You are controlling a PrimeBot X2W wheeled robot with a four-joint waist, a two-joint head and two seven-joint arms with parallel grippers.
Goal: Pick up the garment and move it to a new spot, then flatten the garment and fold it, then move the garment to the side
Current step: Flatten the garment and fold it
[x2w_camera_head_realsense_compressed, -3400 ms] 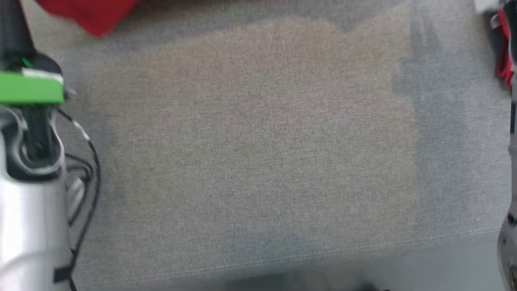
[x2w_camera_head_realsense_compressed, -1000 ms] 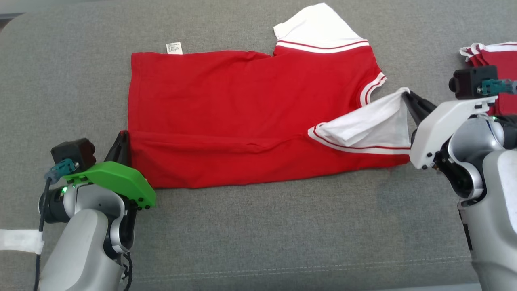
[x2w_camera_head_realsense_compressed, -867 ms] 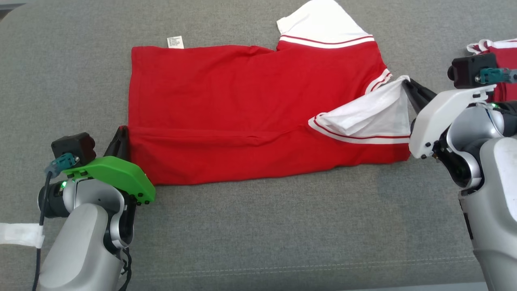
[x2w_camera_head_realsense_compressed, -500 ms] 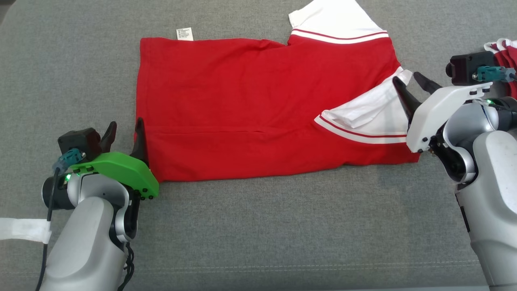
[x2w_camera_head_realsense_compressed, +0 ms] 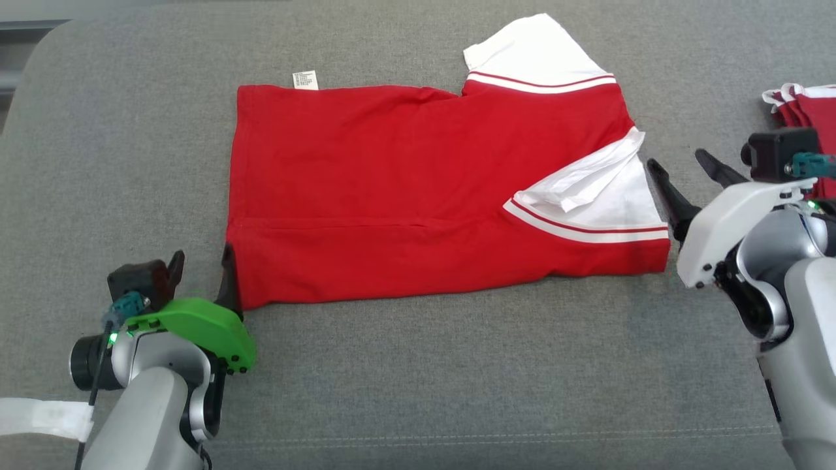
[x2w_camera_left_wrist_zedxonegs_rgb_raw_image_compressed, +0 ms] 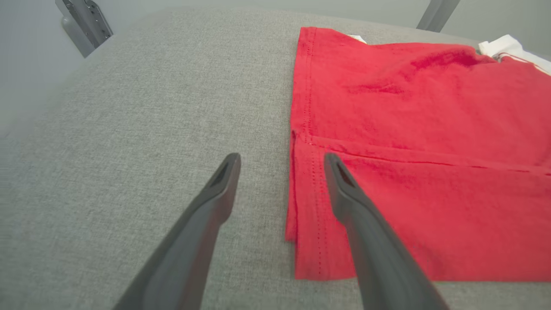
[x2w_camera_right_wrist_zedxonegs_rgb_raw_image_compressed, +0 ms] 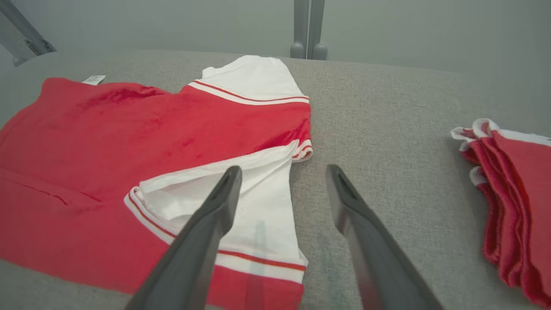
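Garment point(x2w_camera_head_realsense_compressed: 405, 196), red with white sleeves, is shown centre frame on the grey upholstered surface point(x2w_camera_head_realsense_compressed: 418, 365), with its lower strip folded over. Left claw point(x2w_camera_head_realsense_compressed: 202, 258), at lower left, is spread, one finger at the hem corner. Right claw point(x2w_camera_head_realsense_compressed: 675, 158), at right, is spread just beside the folded sleeve point(x2w_camera_head_realsense_compressed: 601, 196). Risk: cloth could be snagged by a finger on withdrawal, and the fold undone.

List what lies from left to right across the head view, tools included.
left tool, open at the shirt's hem corner → red garment, spread flat with its white sleeves towards the right → right tool, open just off the folded sleeve → pile of folded red clothes at the right edge
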